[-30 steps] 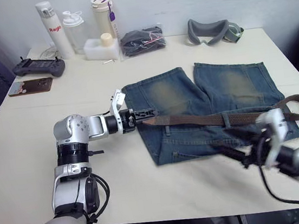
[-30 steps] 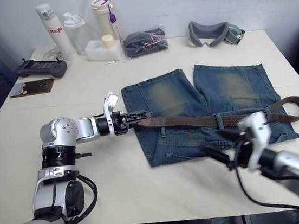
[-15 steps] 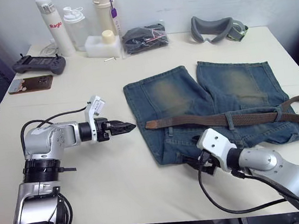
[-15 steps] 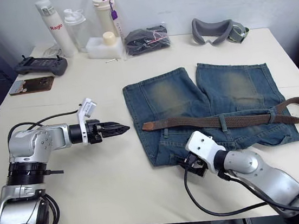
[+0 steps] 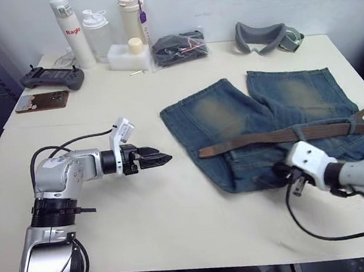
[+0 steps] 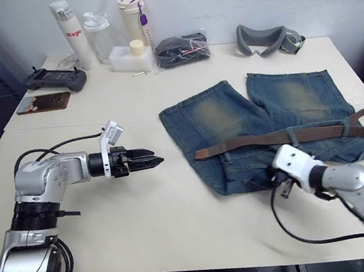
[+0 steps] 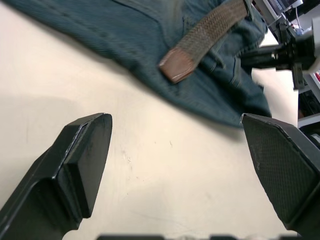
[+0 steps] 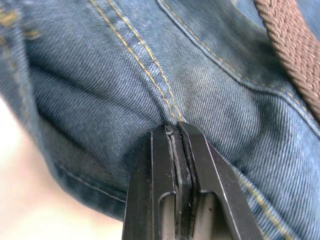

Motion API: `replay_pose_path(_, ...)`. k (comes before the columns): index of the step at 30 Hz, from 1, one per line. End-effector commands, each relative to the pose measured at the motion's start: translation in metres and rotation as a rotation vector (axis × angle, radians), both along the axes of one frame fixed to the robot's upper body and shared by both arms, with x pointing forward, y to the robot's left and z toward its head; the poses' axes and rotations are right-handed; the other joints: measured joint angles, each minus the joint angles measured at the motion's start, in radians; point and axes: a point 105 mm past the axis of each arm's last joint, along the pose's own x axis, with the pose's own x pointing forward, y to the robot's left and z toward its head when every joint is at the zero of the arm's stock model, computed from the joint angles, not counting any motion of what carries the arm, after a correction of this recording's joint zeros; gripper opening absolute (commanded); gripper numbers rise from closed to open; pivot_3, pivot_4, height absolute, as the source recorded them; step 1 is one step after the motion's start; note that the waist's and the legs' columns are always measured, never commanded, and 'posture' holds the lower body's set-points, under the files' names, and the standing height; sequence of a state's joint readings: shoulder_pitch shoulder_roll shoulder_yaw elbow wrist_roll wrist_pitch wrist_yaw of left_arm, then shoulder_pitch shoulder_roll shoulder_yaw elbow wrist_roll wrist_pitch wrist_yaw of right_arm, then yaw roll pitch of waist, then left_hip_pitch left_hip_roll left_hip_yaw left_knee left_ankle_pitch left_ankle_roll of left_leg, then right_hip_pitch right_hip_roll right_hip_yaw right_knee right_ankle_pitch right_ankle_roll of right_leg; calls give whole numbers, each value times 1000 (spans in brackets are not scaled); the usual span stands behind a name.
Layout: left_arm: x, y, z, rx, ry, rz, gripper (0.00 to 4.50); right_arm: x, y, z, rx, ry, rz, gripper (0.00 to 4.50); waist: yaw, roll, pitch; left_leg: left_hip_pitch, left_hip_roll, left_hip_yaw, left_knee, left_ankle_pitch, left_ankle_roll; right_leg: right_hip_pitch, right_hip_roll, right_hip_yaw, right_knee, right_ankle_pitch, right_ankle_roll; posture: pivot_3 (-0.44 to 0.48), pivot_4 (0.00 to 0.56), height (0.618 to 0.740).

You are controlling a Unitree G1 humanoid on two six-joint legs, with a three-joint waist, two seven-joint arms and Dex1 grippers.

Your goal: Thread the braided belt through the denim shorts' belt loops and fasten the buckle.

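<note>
Two claws had changed their work within the last second. The left claw (image 5: 161, 158), which a second before had been at the brown leather tip of the long dark-brown braided belt (image 5: 269, 138), had let go and drawn back over the bare cream counter (image 5: 179, 222); it now hovered with its fingers spread, just short of the faded blue denim shorts (image 5: 232, 113). The right claw (image 8: 176, 131) had come in to the shorts' near edge and was pressed together on a fold of denim beside a yellow-stitched seam. The belt lay across the waistband, passing under at least two small blue denim belt loops (image 5: 298, 132), its far end curled past the shorts; I couldn't make out the buckle. I'd judge the threading partly done, the fastening not begun. At the counter's back, a clear plastic bag (image 5: 181, 45) held a dark bundle.
</note>
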State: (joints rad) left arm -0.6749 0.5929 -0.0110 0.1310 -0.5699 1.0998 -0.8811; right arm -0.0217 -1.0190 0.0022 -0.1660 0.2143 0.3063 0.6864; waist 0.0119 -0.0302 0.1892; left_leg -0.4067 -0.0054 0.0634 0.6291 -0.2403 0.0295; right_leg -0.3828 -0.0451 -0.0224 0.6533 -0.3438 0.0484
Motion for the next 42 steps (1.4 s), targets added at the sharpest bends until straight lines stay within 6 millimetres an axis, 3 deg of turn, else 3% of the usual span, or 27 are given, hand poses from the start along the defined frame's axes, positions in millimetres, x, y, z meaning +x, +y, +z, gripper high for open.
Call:
replay_pose_path(1, 0, -8, 9, -9, -44, -29, 4500, 6, -25, 7, -80, -42, -65, 30, 0, 0, 0, 0, 0, 0, 0, 0, 0, 0, 0, 0, 0, 0, 0, 0, 150, 738)
replay_pose_path(6, -6, -12, 9, -7, -50, -67, 4500, 0, -3, 30, 122, -70, -49, 30, -1, 0, 0, 0, 0, 0, 0, 0, 0, 0, 0, 0, 0, 0, 0, 0, 150, 738)
replay_pose_path(7, -6, -12, 9, -5, -53, -71, 4500, -2, 0, 34, 150, -73, -51, 655, -1, 0, 0, 0, 0, 0, -1, 0, 0, 0, 0, 0, 0, 0, 0, 0, 150, 738)
replay_pose_path(9, -7, -11, 10, -8, -55, -73, 4500, -8, 7, 49, 253, -66, -55, 1358, -2, 1, 0, 0, 0, 0, -2, 0, 0, -1, 0, 0, 0, 0, 0, 0, 150, 738)
replay_pose_path(12, -7, -11, 12, -10, -59, -76, 4500, -8, 28, 76, 514, -105, -66, 2787, -14, 1, 0, 0, 0, 0, -2, 0, -1, -1, 0, 0, 0, 0, 0, 0, 150, 738)
replay_pose_path(15, -7, -13, 12, -11, -64, -83, 4500, -15, 67, 69, 789, -11, -49, 4186, -17, 1, 0, 1, 0, -1, -3, 1, -2, -1, 0, -1, 1, 0, 0, 0, 150, 738)
replay_pose_path(16, -6, -14, 12, -8, -69, -83, 4500, -15, 77, 63, 914, 33, -85, 4354, -15, 1, 0, 1, 0, -2, -4, 1, -3, -1, 1, -1, 1, -1, -1, 0, 150, 738)
replay_pose_path(20, -4, -15, 11, 3, -84, -76, 4500, -1, 83, 39, 1191, 121, -331, 4354, -15, 4, 1, 0, 0, -2, -7, 2, -4, -4, 0, -1, 3, -2, -3, 0, 150, 738)
replay_pose_path(24, -4, -13, 18, -21, -88, -67, 4500, 6, 84, 35, 1398, 198, -437, 4354, -17, 4, 1, -4, 0, 0, -7, 5, -7, -9, -1, -1, 4, -2, -3, 0, 150, 738)
replay_pose_path(32, -14, -9, 20, 16, -189, -118, 4500, 24, 87, 29, 1475, 258, -489, 4354, -37, 4, 1, -4, 0, 0, -9, 4, -4, -10, 0, -1, 5, -2, -4, 0, 150, 738)
replay_pose_path(42, -40, -3, 25, 2, -332, -226, 4500, 49, 109, 36, 1595, 315, -443, 4354, -44, 4, 1, -1, 0, 1, -13, 6, -4, -10, 1, 1, 6, -3, -6, 0, 150, 738)
